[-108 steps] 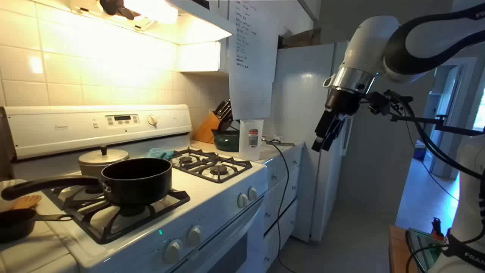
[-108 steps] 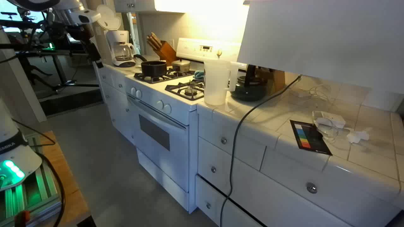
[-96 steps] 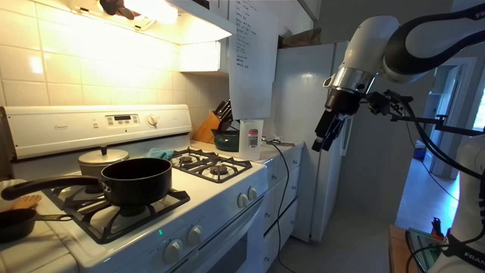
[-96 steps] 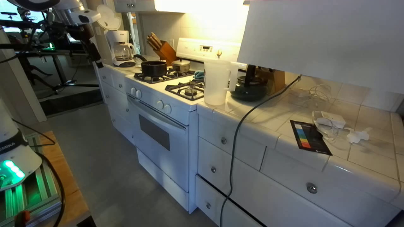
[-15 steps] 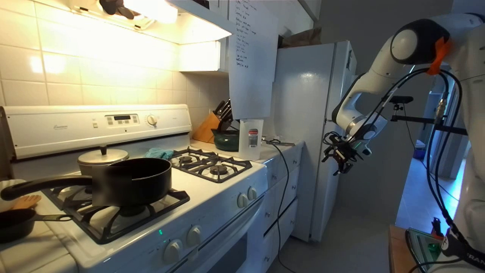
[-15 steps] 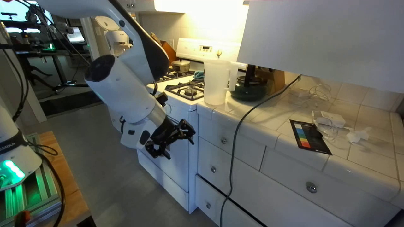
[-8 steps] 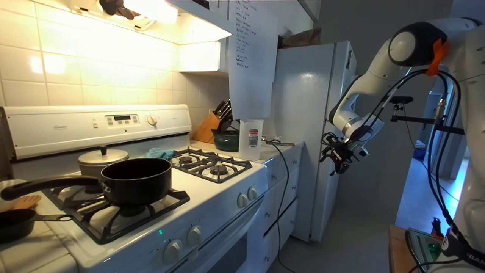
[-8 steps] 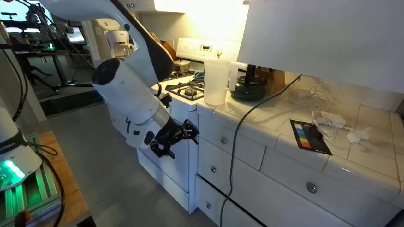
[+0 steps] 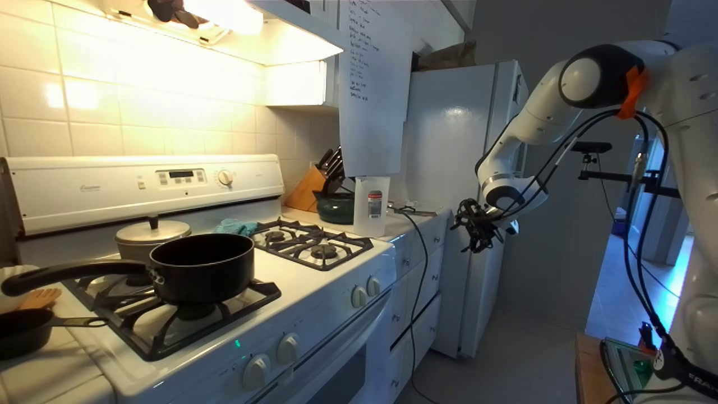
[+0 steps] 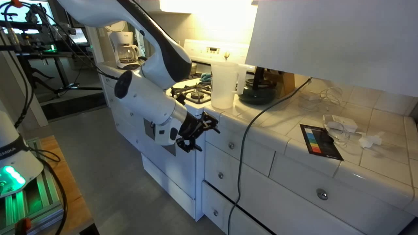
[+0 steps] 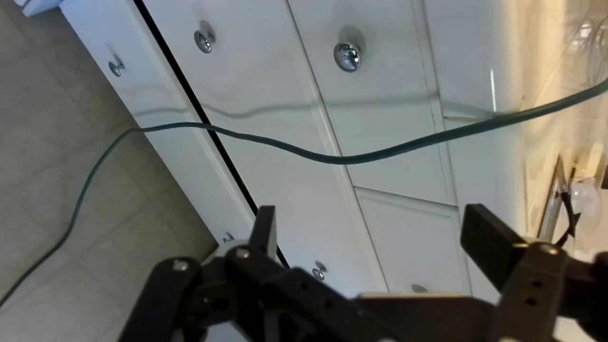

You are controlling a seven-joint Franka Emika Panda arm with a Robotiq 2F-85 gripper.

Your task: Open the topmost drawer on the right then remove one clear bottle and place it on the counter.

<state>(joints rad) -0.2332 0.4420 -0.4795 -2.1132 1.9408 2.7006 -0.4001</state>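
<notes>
Currently, the black angular fingers (image 11: 491, 244) are standing wide apart, facing the two shallow, flat-fronted white topmost drawers (image 10: 256, 153). Both are sitting closed — directly beneath the pale tiled counter (image 10: 382, 163) — while a thin dark cord (image 11: 343, 160) is hanging before one.

Arm (image 10: 143, 98) bent, wrist (image 10: 179, 114) sloping downward; hand (image 11: 372, 228) hangs in midair, spread wide.

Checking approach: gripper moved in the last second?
Yes: in an exterior view, the gripper shifted up-right in frame, toward the top drawer knob beside the stove.
</notes>
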